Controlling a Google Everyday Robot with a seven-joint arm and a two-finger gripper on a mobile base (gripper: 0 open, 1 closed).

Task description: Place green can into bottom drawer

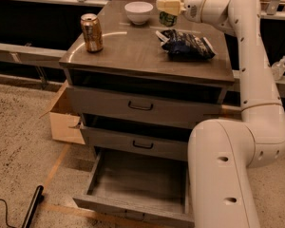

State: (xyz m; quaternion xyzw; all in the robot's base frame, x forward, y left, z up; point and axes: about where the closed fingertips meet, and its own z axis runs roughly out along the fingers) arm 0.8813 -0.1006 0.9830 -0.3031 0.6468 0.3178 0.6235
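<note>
Where the cabinet top ends, the tool clamps the green can; bottom drawer open

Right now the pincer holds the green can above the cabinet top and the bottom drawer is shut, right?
No: the camera view shows the bottom drawer pulled open. The pincer holds the green can above the cabinet top.

The pincer holds the green can above the far edge of the surface. A white bowl stands just beside it, and a dark snack bag lies near in front. The gold-brown can stands well apart. The bottom drawer is pulled out with its floor open from above, but the robot's arm crowds one side.
</note>
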